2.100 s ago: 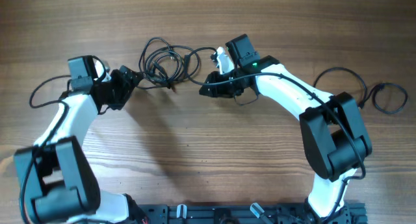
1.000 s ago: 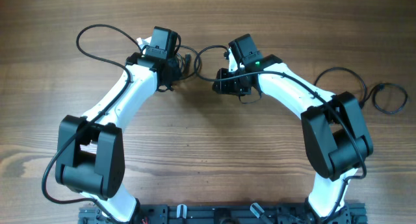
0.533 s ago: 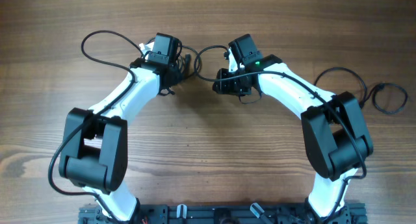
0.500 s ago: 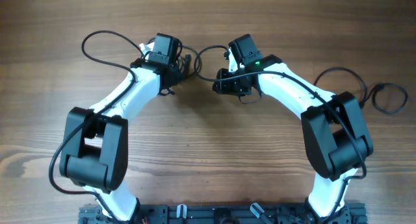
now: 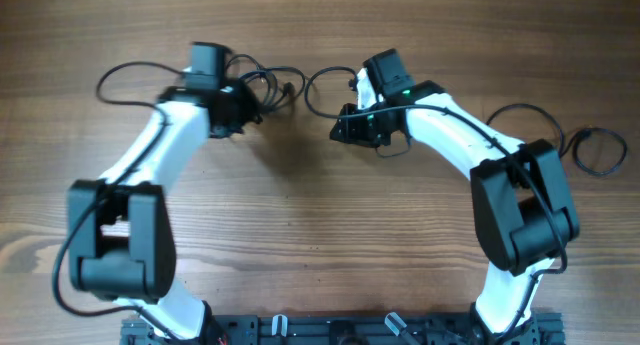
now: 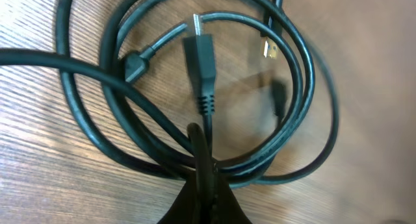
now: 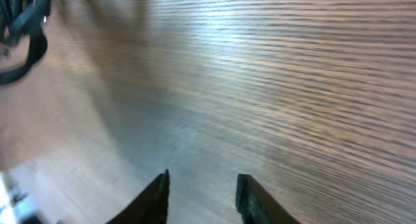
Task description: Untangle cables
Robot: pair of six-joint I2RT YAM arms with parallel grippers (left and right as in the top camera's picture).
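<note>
Overhead, the cables lie on the far part of the table, between my two wrists, with one loop reaching toward the right side. The left wrist view adds what overhead hides: my left pincer is clenched on a cord just below a black plug, coils ringing it. In the right wrist view my right pincer is released, with only wood between its fingers. The cables there are a blurred dark bit at upper left, apart from it. Room: wide wood between both arms toward the base; the coils sit near the frame's far edge.
</note>
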